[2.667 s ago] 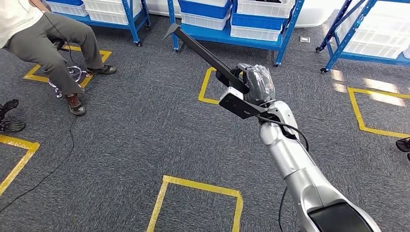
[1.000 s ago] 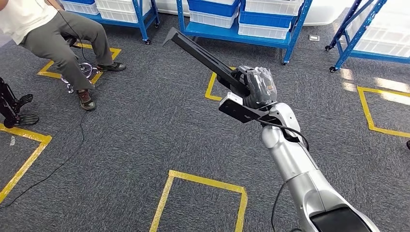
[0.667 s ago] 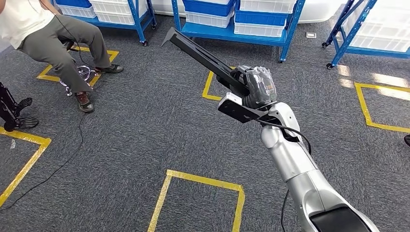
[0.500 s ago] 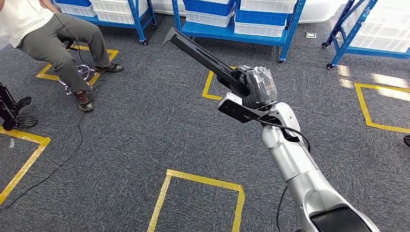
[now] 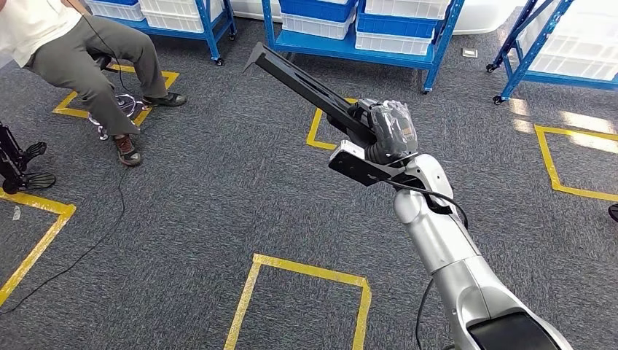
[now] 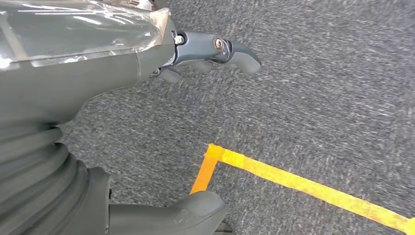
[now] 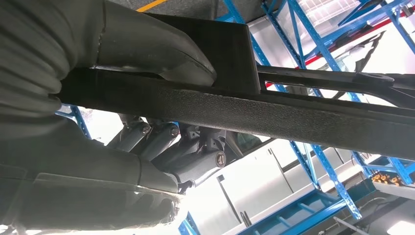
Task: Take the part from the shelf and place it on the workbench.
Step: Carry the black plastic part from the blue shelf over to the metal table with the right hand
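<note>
The part [image 5: 306,84] is a long black bar with an angled tip, reaching up and to the left from my right hand [image 5: 386,131] over the carpet. My right hand, under a clear plastic cover, grips the bar's near end at about the middle of the head view. In the right wrist view the bar [image 7: 303,115] runs across the picture, with the thumb [image 7: 156,54] on one side and the fingers [image 7: 171,147] wrapped round the other. My left hand [image 6: 147,112] hangs over the floor with its fingers [image 6: 220,49] and thumb [image 6: 191,213] apart, holding nothing.
Blue shelves [image 5: 430,62] with white and blue bins line the far side. A person [image 5: 80,51] sits on a stool at the far left, a cable [image 5: 95,240] trailing across the grey carpet. Yellow tape squares [image 5: 306,271] mark the floor. A black stand foot [image 5: 18,164] is at the left edge.
The whole picture has hardly shifted. My right hand keeps the same hold on the black bar.
</note>
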Robot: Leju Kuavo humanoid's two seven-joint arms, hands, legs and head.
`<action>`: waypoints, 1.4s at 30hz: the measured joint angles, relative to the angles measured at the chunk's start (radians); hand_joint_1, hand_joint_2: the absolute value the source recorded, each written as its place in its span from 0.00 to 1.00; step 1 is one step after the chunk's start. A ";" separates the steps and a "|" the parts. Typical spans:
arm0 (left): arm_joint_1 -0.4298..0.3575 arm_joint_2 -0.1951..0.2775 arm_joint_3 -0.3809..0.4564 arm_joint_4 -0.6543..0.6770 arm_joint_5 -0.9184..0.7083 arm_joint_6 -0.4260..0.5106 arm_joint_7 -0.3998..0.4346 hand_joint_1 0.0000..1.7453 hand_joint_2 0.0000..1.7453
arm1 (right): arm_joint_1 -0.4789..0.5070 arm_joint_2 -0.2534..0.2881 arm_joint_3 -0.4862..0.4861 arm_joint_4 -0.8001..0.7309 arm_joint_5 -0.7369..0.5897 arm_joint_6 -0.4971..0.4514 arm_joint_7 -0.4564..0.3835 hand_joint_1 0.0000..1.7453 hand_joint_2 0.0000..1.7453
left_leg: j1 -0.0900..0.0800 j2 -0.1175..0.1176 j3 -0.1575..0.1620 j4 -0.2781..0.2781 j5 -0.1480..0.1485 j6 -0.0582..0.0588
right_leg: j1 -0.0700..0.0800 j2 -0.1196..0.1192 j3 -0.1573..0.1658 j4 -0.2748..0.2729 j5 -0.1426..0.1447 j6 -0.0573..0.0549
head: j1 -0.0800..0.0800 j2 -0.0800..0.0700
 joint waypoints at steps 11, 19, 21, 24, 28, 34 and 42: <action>0.000 -0.002 0.000 0.000 -0.011 0.014 -0.044 0.00 1.00 | 0.000 0.000 0.000 0.000 0.001 0.000 -0.006 0.98 1.00 | 0.000 0.000 -0.005 0.005 -0.001 0.001 | -0.006 0.000 -0.001 -0.001 0.001 0.003 | 0.000 0.000; -0.003 -0.008 0.000 0.000 -0.014 0.000 -0.049 0.00 1.00 | -0.010 0.001 -0.002 -0.001 0.002 0.000 -0.014 0.98 1.00 | 0.013 0.007 0.040 -0.070 0.022 0.048 | -0.007 -0.005 -0.055 0.116 -0.060 0.011 | 0.006 0.000; -0.002 -0.010 0.000 0.000 -0.016 0.005 -0.049 0.00 1.00 | -0.007 -0.002 -0.002 0.000 0.001 0.000 -0.015 0.98 1.00 | 0.016 0.007 0.039 -0.069 0.020 0.045 | -0.014 -0.005 -0.106 0.220 -0.096 0.018 | 0.007 0.000; 0.000 -0.014 0.000 0.000 -0.016 0.007 -0.049 0.00 1.00 | -0.001 -0.006 -0.003 0.002 0.001 0.000 -0.015 0.98 1.00 | 0.031 0.003 0.032 -0.051 0.011 0.022 | -0.035 -0.006 -0.059 0.130 -0.053 0.060 | 0.007 0.000; 0.000 -0.008 0.000 0.000 -0.018 0.007 -0.050 0.00 1.00 | -0.001 -0.007 -0.004 0.003 0.001 0.000 -0.016 0.98 1.00 | 0.036 0.003 0.007 0.007 -0.021 -0.023 | -0.039 -0.003 0.001 0.030 -0.027 0.050 | 0.009 0.000; 0.002 -0.009 0.000 0.000 -0.020 0.005 -0.050 0.00 1.00 | 0.002 -0.006 -0.008 0.002 0.001 0.000 -0.017 0.98 1.00 | 0.040 0.024 -0.071 0.176 -0.100 -0.017 | -0.024 -0.001 0.015 0.034 -0.036 0.002 | 0.000 0.000; 0.002 -0.006 0.000 0.000 -0.025 0.002 -0.048 0.00 1.00 | 0.008 -0.007 -0.009 0.000 0.001 0.000 -0.017 0.98 1.00 | -0.020 0.030 -0.059 0.076 0.001 0.075 | 0.009 -0.002 0.073 0.012 -0.084 -0.014 | 0.001 0.000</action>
